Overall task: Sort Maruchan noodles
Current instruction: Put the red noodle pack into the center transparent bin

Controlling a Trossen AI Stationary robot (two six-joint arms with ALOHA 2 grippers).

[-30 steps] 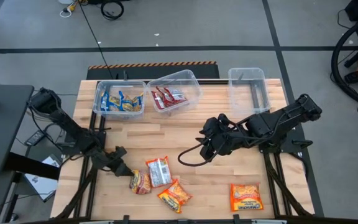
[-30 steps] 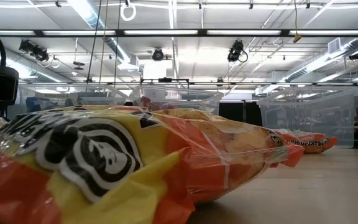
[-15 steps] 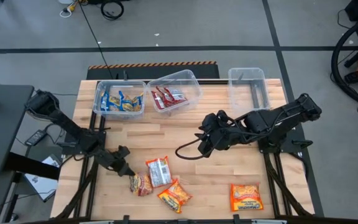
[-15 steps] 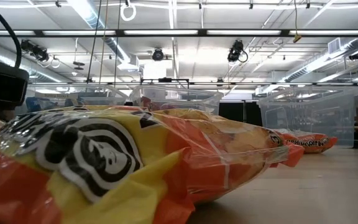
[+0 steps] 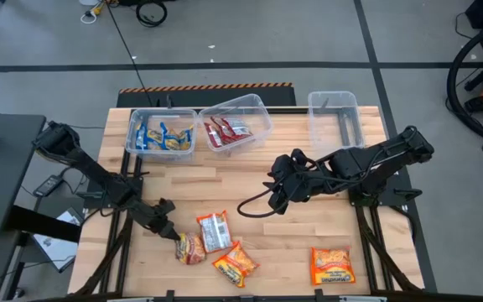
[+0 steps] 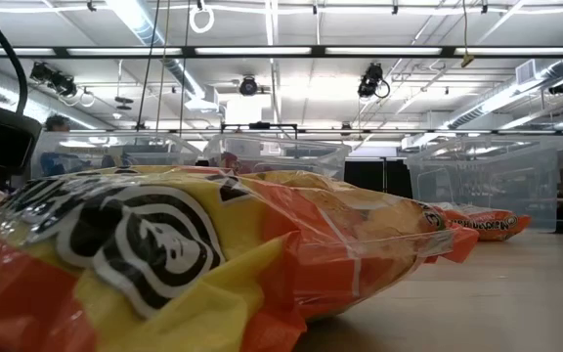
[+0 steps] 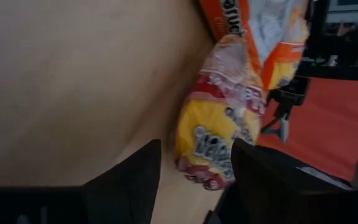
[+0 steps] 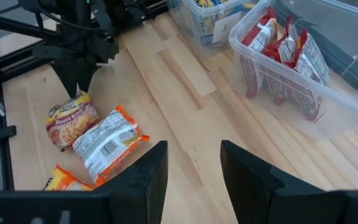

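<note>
- Wooden planks are making up the table point(image 5: 225, 180), and three clear tubs are sitting along its far edge: the left tub point(image 5: 161, 132) is holding blue-yellow packets point(image 5: 164, 137), the middle tub point(image 5: 235, 122) is holding dark red packets point(image 5: 225, 132), and the right tub point(image 5: 335, 117) is standing beside them.
- Four noodle packets are lying loose near the front edge: a red-yellow packet point(image 5: 190, 247), an orange packet showing its silvery back point(image 5: 215, 231) touching it, an orange-yellow packet point(image 5: 236, 264) just in front of those, and another orange packet point(image 5: 331, 266) well apart to the right.
- Low at the front left, the left gripper point(image 5: 168, 229) is reaching to the red-yellow packet's end; its fingers point(image 7: 126, 180) are standing apart on either side of that end, not yet pinching it.
- Over the middle of the table, the right gripper point(image 5: 275, 200) is hovering with its fingers point(image 8: 148, 177) spread and holding nothing.
</note>
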